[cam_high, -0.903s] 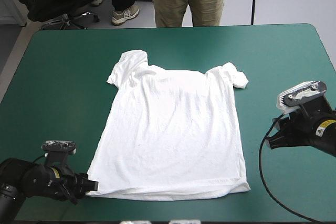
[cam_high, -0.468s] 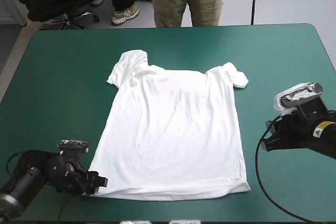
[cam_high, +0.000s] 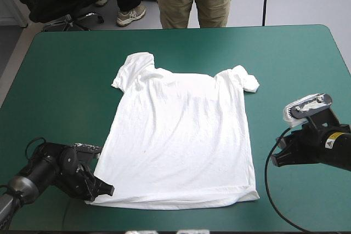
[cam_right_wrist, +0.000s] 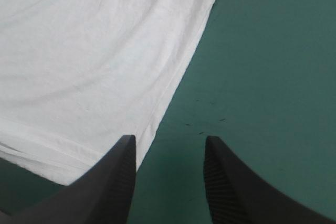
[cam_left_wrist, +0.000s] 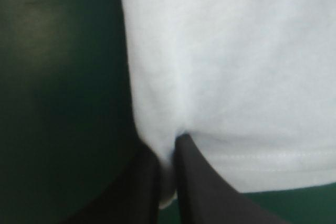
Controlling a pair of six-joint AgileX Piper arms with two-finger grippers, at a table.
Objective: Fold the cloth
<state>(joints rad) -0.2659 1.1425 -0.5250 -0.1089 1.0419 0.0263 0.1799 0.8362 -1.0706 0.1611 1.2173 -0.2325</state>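
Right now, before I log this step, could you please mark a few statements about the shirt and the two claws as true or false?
1. The T-shirt lies spread flat on the table. True.
2. The left claw is open and clear of the cloth. False: it is shut on the T-shirt, at the hem corner nearest the robot's left.
3. The right claw is open. True.
4. The right claw holds a sleeve. False: it holds nothing and sits beside the T-shirt's side edge, over bare table.
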